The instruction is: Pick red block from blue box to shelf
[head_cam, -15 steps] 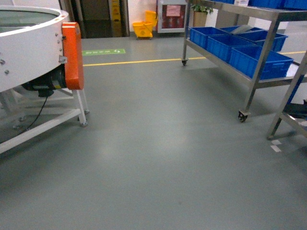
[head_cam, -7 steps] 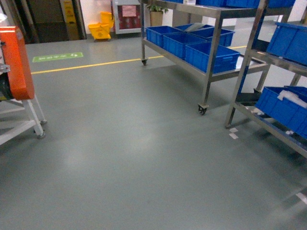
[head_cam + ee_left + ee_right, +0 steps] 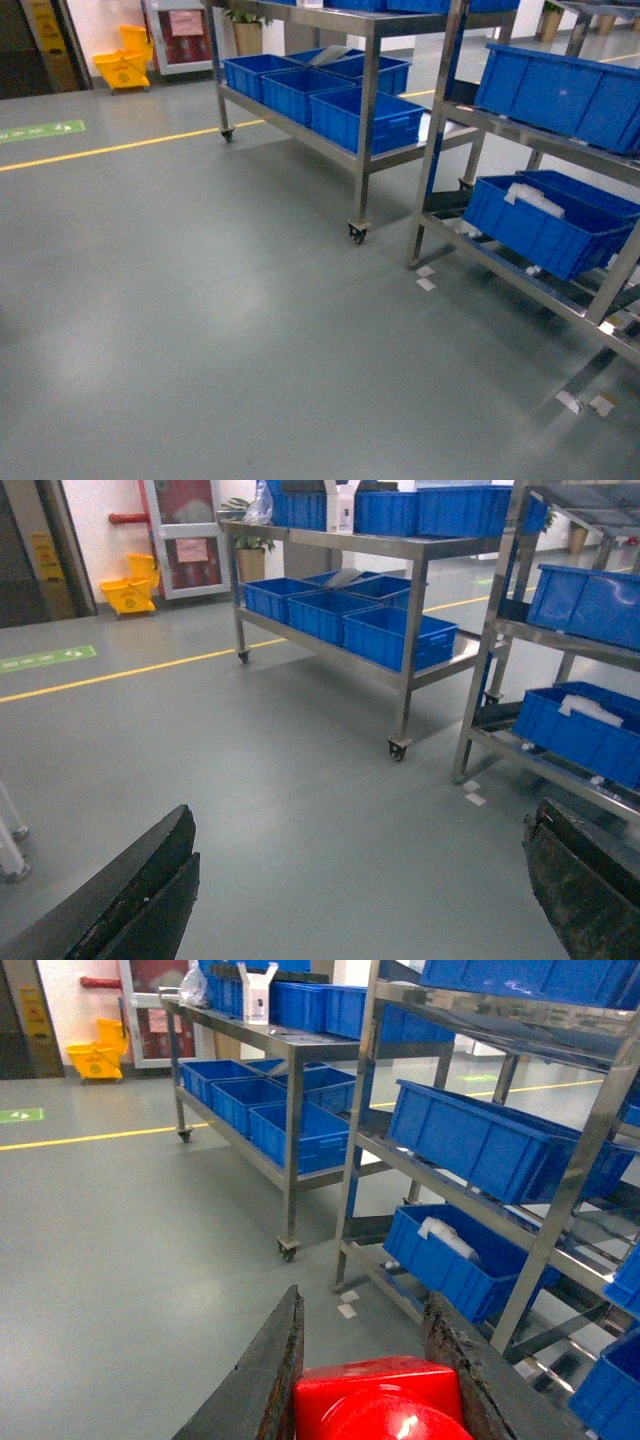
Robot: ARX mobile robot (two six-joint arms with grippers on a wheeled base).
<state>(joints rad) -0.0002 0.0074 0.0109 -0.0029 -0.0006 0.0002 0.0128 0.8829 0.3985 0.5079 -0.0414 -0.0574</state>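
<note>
The red block (image 3: 378, 1400), glossy with a rounded stud, sits between the dark fingers of my right gripper (image 3: 365, 1300), which is shut on it. Just ahead and to the right of it rises the shelf (image 3: 358, 1110), a stainless-steel rack of several tiers; the same shelf (image 3: 432, 140) fills the right of the head view and the shelf (image 3: 487, 650) shows in the left wrist view. My left gripper (image 3: 360, 815) is open wide over bare floor, holding nothing. The blue box is out of view. Neither gripper shows in the head view.
Dark blue crates (image 3: 560, 90) sit on the shelf's tiers. A wheeled steel cart (image 3: 365, 150) with more dark blue crates (image 3: 370, 120) stands behind it. A yellow mop bucket (image 3: 122, 68) and a yellow floor line (image 3: 120, 145) lie far left. Grey floor spreads in front.
The head view has swung to the right: the white machine with the orange cover slid off the left edge, and the steel cart and the shelf shifted to the left.
</note>
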